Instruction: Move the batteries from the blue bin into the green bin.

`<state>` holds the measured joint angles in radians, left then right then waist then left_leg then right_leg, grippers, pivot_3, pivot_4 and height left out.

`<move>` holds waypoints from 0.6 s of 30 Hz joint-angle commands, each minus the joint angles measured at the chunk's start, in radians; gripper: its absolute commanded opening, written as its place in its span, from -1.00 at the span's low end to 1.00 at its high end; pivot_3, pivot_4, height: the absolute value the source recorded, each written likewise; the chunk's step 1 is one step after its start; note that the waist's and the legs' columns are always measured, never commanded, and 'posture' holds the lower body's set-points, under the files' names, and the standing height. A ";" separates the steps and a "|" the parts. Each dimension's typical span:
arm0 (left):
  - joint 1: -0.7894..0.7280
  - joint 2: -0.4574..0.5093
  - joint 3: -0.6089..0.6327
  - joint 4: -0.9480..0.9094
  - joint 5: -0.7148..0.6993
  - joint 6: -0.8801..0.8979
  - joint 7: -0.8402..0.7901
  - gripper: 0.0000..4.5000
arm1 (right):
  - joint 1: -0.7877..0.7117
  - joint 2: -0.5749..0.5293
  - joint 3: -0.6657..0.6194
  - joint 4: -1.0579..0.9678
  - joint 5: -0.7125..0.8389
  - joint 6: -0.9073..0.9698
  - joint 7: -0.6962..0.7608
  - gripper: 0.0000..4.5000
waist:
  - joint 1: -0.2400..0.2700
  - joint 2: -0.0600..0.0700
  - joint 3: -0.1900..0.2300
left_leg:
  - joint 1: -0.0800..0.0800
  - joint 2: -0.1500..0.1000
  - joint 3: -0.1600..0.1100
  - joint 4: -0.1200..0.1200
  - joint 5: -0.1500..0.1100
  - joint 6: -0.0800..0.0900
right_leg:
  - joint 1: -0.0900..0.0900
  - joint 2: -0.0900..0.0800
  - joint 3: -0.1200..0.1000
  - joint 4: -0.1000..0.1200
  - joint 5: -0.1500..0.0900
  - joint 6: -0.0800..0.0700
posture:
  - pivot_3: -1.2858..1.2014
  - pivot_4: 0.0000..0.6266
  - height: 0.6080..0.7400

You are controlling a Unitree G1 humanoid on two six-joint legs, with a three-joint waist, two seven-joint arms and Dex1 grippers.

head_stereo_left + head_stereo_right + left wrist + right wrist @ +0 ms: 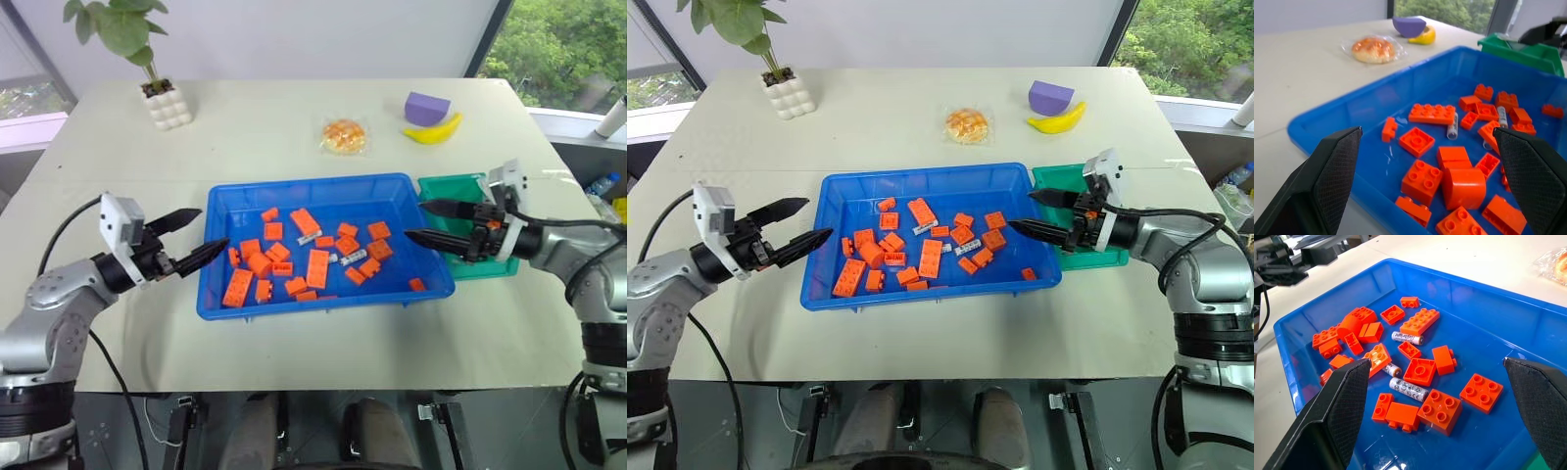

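You have three batteries [1409, 388] visible, all lying in the blue bin [294, 191] among the orange bricks [316, 267]; the brick count cannot be fixed. The green bin [453, 188] touches the blue bin's right side on the bench [255, 127]. The left gripper [188, 240] hovers at the blue bin's left rim, jaws released and empty. The right gripper [429, 222] hovers over the right rim, jaws released wide and empty.
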<state>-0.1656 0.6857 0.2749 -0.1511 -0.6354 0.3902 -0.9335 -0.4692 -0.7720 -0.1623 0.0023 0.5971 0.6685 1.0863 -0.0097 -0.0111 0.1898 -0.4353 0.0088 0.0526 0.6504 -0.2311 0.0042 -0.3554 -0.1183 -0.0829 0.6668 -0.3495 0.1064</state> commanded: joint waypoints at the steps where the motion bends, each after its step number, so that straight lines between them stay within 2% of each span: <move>1: -0.009 -0.002 -0.003 -0.006 0.012 -0.026 -0.009 1.00 | -0.001 0.003 -0.010 -0.018 0.001 -0.026 -0.005 0.98 | 0.000 0.000 0.000 | 0.000 0.000 0.000 0.000 0.000 0.000 | 0.000 0.000 0.000 0.000 0.000 0.000 | 0.03 -0.52 0.99; 18: -0.011 -0.003 0.001 -0.031 -0.003 -0.010 -0.007 1.00 | -0.029 0.018 0.017 0.008 -0.023 -0.063 0.002 0.98 | 0.000 0.000 0.000 | 0.000 0.000 0.000 0.000 0.000 0.000 | 0.000 0.000 0.000 0.000 0.000 0.000 | 0.03 -0.52 0.99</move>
<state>-0.1684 0.6810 0.2581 -0.1499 -0.6224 0.3849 -0.9394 -0.4737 -0.7585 -0.1311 0.0163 0.5698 0.6258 1.0838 -0.0095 -0.0111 0.1898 -0.4353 0.0088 0.0525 0.6505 -0.2311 0.0041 -0.3553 -0.1184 -0.0829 0.6668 -0.3495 0.1064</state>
